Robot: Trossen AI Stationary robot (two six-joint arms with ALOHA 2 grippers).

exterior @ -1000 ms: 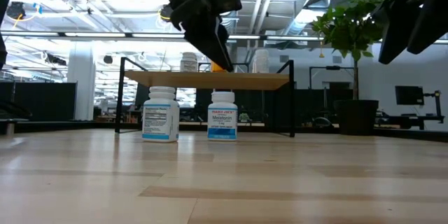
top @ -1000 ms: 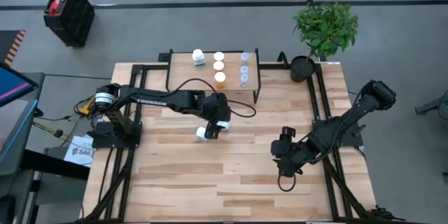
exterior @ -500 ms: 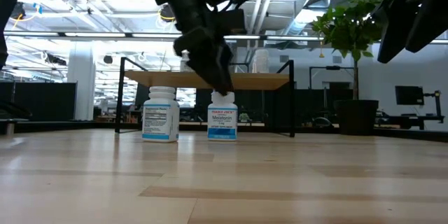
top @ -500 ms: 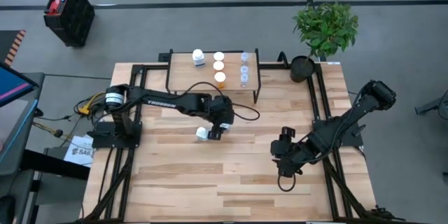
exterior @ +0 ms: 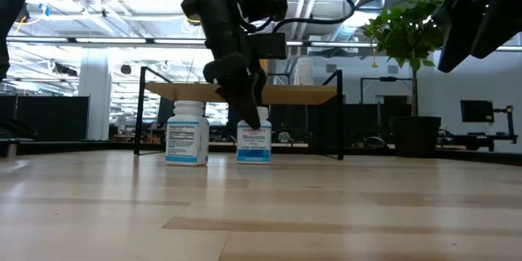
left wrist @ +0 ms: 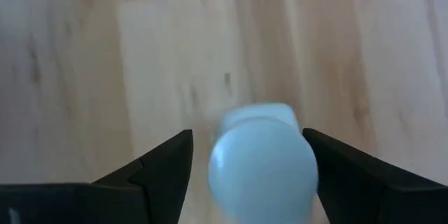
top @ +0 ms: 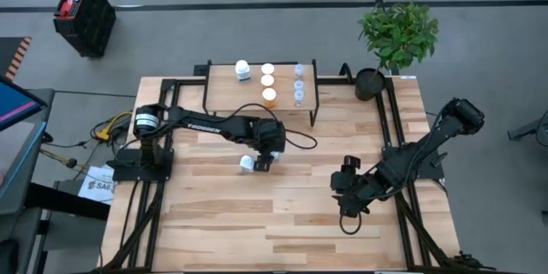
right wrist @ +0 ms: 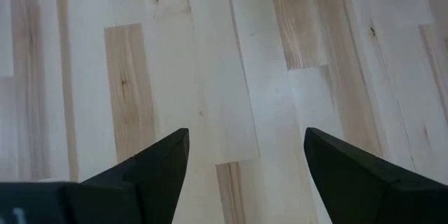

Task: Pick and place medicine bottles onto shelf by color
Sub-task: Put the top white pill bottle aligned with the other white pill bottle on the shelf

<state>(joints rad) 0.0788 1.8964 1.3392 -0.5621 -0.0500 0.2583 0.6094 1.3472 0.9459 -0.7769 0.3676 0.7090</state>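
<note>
My left gripper [top: 265, 157] is open and points down at mid-table, its fingers on either side of the cap of a white bottle [left wrist: 262, 161], which stands upright on the table [exterior: 254, 143]. A second white bottle [top: 247, 163] stands just to its left [exterior: 187, 133]. The shelf [top: 224, 94] at the far edge carries a white bottle [top: 243, 69], three orange ones [top: 269, 80] and three clear ones [top: 299, 84]. My right gripper [top: 348, 174] is open and empty over bare table [right wrist: 245, 140]. My left gripper comes at the white bottle from above, fingers pointing down. One finger [left wrist: 336, 168] lies against the side of the bottle's cap [left wrist: 297, 150]; the other finger stands a little apart from it. The bottle stands upright with its base on the table.
A potted plant [top: 396, 34] stands at the table's far right corner. The shelf's black legs [exterior: 340, 114] stand just behind the two bottles. Bare wood lies across the table's near half [top: 257, 223].
My left gripper has come down from shelf height and a little toward the near edge, lowering its open fingers around the right-hand white bottle's cap. That bottle has slid slightly toward the table's left, staying upright.
</note>
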